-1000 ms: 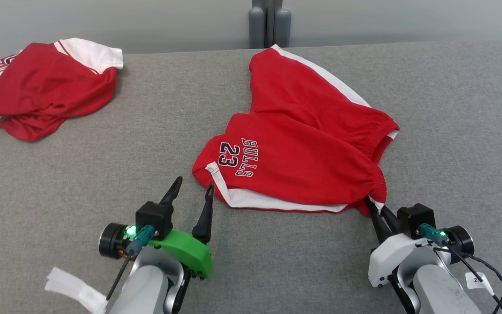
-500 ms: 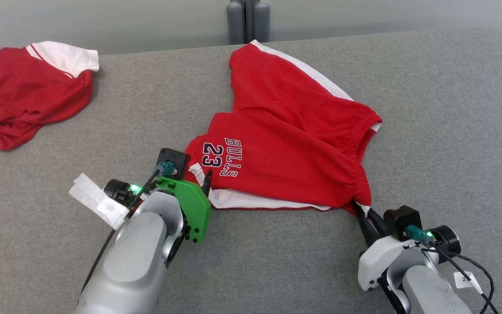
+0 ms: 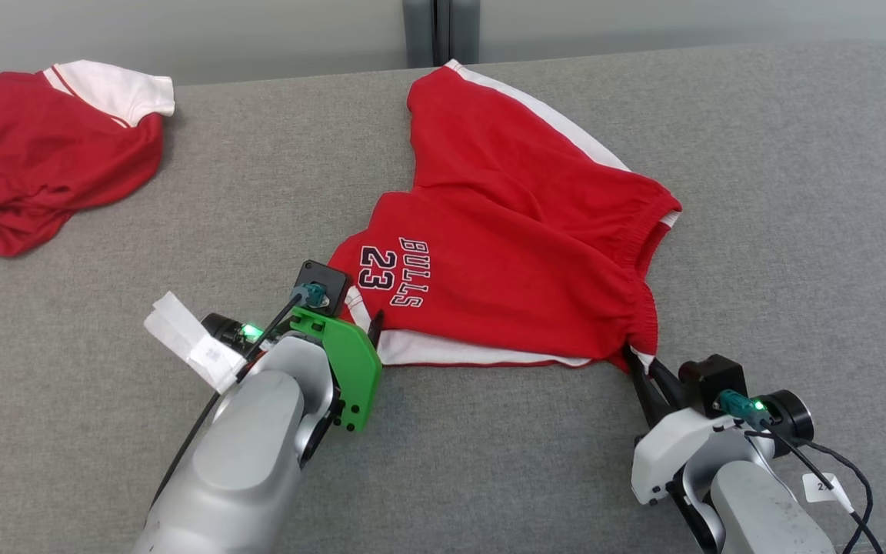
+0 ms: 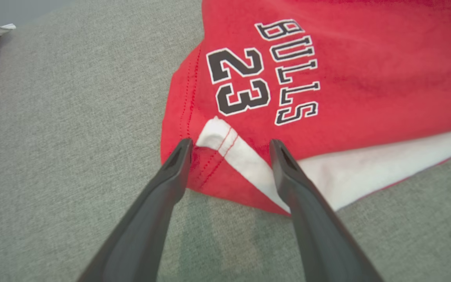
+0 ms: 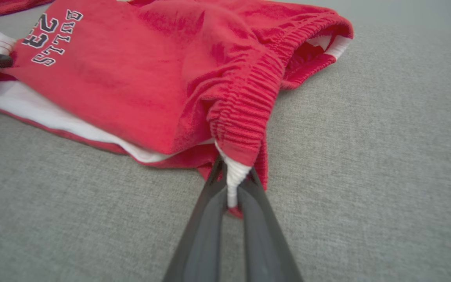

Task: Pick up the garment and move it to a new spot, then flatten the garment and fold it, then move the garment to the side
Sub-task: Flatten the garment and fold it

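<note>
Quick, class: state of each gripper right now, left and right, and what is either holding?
Left gripper: open, fingers either side of the red shorts at the hem corner.
Right gripper: shut on the waistband corner of the shorts.

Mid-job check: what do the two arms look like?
The left arm is silver with a green bracket and white paper tag. The right arm has a white wrist cover, black cable and small white label. The left end effector and right end effector both have two long dark fingers.
</note>
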Controlling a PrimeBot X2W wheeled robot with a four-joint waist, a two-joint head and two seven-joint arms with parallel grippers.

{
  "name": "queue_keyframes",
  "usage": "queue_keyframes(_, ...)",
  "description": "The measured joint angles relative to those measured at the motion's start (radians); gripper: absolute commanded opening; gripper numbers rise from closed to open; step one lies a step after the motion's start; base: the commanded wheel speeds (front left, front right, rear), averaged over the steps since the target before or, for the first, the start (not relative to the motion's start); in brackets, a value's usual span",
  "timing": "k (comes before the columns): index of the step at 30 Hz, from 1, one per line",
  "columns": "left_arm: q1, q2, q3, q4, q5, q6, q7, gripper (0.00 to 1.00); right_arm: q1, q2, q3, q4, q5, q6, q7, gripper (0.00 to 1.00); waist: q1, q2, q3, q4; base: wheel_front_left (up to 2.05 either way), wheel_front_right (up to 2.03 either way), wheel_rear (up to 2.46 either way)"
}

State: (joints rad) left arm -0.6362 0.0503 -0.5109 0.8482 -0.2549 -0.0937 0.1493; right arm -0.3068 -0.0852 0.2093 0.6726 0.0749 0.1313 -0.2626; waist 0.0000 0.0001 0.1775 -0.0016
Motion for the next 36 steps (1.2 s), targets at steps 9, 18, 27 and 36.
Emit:
queue_keyframes(9,-0.034,0.0,-0.017,0.037,-0.01,0.019,-0.003,0.69,-0.007,0.002,0.015,-0.005,0.002,0.0,0.0,0.0,0.0,0.0,0.01,-0.007,0.0,0.0,0.0)
queue_keyframes(18,-0.051,-0.001,-0.02,0.068,-0.042,0.034,-0.047,0.0,-0.008,0.0,0.011,-0.014,0.011,0.0,0.0,0.0,0.0,0.0,0.003,-0.008,0.0,0.0,0.0)
queue_keyframes(27,0.009,0.013,0.044,-0.039,-0.107,0.048,-0.186,0.0,0.001,-0.005,-0.032,-0.113,0.042,0.0,0.0,0.0,0.0,0.0,-0.019,0.004,0.0,0.0,0.0)
queue_keyframes(36,0.12,0.021,0.144,-0.313,-0.207,0.083,-0.314,0.0,0.039,-0.069,-0.075,-0.425,0.095,0.0,0.0,0.0,0.0,0.0,-0.09,-0.002,0.0,0.0,0.0)
